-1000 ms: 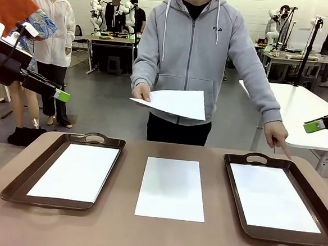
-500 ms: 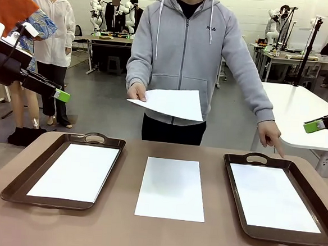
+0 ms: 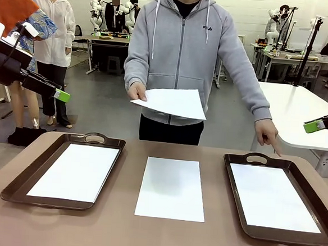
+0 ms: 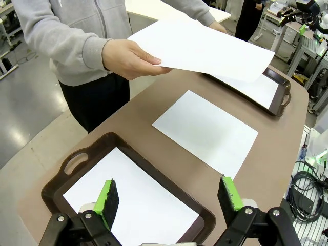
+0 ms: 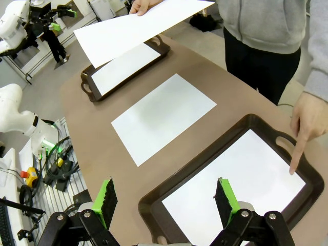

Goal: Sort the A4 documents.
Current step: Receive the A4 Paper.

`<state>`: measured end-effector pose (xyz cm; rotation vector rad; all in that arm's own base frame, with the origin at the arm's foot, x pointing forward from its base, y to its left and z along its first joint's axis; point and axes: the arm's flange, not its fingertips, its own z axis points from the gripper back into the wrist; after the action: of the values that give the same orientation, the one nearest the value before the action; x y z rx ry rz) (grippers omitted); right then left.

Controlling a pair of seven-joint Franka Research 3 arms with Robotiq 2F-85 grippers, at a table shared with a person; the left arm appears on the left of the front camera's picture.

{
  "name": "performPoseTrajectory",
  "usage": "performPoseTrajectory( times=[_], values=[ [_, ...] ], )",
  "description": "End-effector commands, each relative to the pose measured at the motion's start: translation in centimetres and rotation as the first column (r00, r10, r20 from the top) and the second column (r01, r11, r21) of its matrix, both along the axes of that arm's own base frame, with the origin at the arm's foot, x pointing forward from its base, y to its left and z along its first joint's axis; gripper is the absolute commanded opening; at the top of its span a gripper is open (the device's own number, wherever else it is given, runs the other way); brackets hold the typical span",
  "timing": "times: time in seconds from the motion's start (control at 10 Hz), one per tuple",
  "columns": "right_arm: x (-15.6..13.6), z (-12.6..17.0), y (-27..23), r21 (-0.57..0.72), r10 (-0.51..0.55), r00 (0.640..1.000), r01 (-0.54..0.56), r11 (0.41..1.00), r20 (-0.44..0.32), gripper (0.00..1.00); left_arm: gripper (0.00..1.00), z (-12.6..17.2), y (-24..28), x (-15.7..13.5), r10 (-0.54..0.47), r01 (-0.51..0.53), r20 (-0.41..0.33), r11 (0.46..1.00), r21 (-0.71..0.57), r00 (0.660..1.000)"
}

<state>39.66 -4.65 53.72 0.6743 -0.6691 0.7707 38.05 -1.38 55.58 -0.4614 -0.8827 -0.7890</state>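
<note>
Left gripper [image 4: 169, 195], jaws wide apart and holding nothing, hangs above the left tray [image 4: 77, 161] near the table's [image 3: 145, 234] left edge. Right gripper [image 5: 166, 197], equally spread and empty, hangs over the right tray [image 5: 256, 123] near the right edge. Each dark brown tray holds a white A4 sheet flat on its floor, and a third sheet [image 3: 171, 188] lies bare on the middle of the table between them. Beyond the far edge a person holds out an offered sheet [image 3: 171, 102] in one hand [image 3: 138, 91], above the table, while the pointing hand [image 3: 267, 133] aims a finger at the right tray's far rim. This looks like the hand-over step: next, a gripper probably must reach up, pinch the thin sheet's free edge and carry it to the indicated tray. All sheets look blank. The grey hoodie's small chest print [image 3: 206, 28] appears to read "FILA".
</note>
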Motion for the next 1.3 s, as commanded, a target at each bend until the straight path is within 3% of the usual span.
performPoseTrajectory(
  times=[0.0, 0.4, 0.7, 1.0, 1.2],
  values=[
    [0.0, 0.0, 0.1, 0.004, -0.001, 1.0, 0.001, 1.0, 0.001, 1.0, 1.0, 0.0, 0.0, -0.1, -0.006, 0.006, 0.005, 1.0, -0.012, 1.0],
    [1.3, -0.9, 2.8, 0.106, -0.034, 0.998, 0.039, 0.994, -0.05, 1.0, 1.0, 0.0, 0.0, -0.1, -0.006, 0.006, 0.005, 1.0, -0.012, 1.0],
    [3.5, 0.2, 5.7, 0.188, 0.024, 0.988, 0.005, 0.982, -0.153, 1.0, 1.0, 0.0, 0.0, -0.1, -0.006, 0.006, 0.005, 1.0, -0.012, 1.0],
    [7.7, -0.4, 9.6, 0.258, 0.057, 0.94, 0.034, 0.966, -0.335, 1.0, 1.0, 0.0, 0.0, -0.1, -0.006, 0.006, 0.005, 1.0, -0.012, 1.0],
    [11.6, -2.1, 12.0, 0.215, 0.042, 0.879, 0.069, 0.974, -0.475, 1.0, 1.0, 0.0, 0.0, -0.1, -0.006, 0.006, 0.005, 1.0, -0.012, 1.0]
  ],
)
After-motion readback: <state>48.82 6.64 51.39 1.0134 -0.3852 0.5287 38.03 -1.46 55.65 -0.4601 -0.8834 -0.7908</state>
